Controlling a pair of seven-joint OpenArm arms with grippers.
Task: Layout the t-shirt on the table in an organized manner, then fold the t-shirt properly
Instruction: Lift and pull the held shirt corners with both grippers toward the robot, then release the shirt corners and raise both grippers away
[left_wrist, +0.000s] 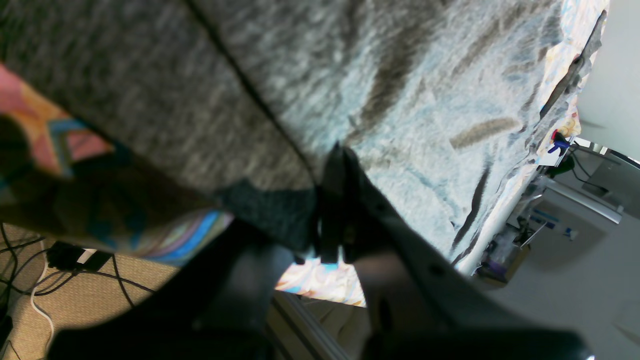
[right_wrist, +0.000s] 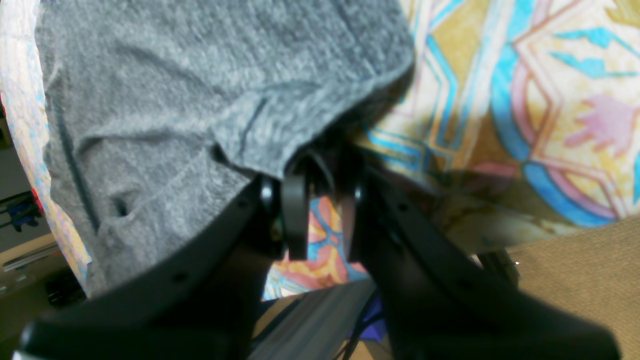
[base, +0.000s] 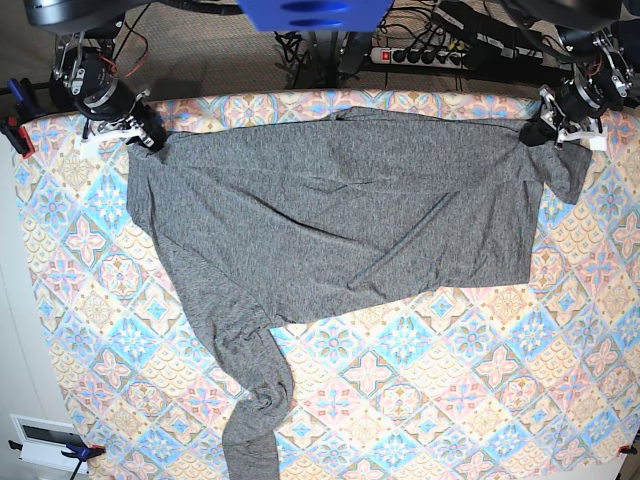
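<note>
The dark-grey t-shirt (base: 340, 220) lies spread across the far half of the patterned table (base: 450, 380), its top part folded over. One long sleeve (base: 255, 420) trails to the front edge. At the shirt's far right corner my left gripper (base: 537, 130) is shut on the cloth. The left wrist view shows its jaws (left_wrist: 332, 220) pinched together on the t-shirt (left_wrist: 400, 100). At the far left corner is my right gripper (base: 152, 135). The right wrist view shows it (right_wrist: 325, 200) open, table (right_wrist: 550, 100) pattern visible in the gap and the t-shirt (right_wrist: 175, 100) hem at its tips.
A power strip (base: 430, 50) and cables lie on the floor behind the table's far edge. Clamps (base: 15, 130) hold the tablecloth at the left edge. A white box (base: 45, 440) sits off the front left corner.
</note>
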